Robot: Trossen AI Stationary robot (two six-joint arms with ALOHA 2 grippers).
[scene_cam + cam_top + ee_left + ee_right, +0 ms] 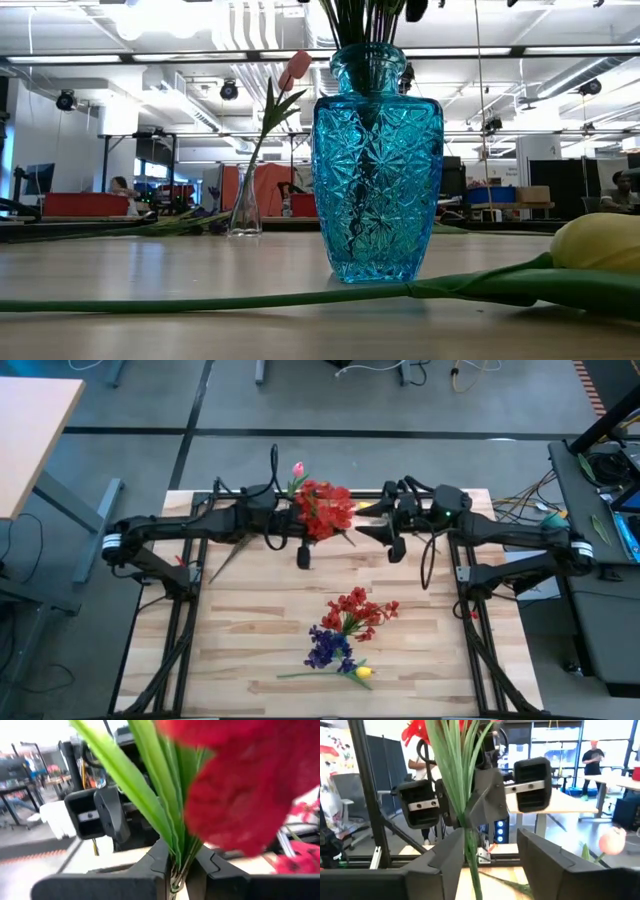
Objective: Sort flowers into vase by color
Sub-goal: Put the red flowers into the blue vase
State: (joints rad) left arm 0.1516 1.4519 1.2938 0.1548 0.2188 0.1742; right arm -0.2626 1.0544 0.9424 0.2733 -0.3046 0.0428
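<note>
A bunch of red flowers [325, 510] on green stems is held upright in the air, well behind and above the blue glass vase [375, 170], and the stems end in the air. My left gripper [176, 872], reaching in from the table's left, is shut on those stems below the red heads [250, 785]. My right gripper [492, 857] is open on the bunch's right side, with the stems [470, 845] between its fingers, close to one of them. A pink tulip [293, 70] stands in a small clear vase [245, 210]. My left gripper pinches the bundle of green stems [179, 855] between its two fingers, just below the leaves and red heads. It comes in level from the table's left, with the fingers across the stems. The bunch stands upright, its lower ends free in the air. My right gripper: whether a finger [451, 855] touches the stems, I cannot tell.
On the near half of the table are a red cluster [360, 610] and a purple cluster [330, 648], both standing in the blue vase, and a yellow tulip [363, 673], whose stem [250, 298] runs flat across the wood in front of the blue vase. The clear vase stands at the far edge.
</note>
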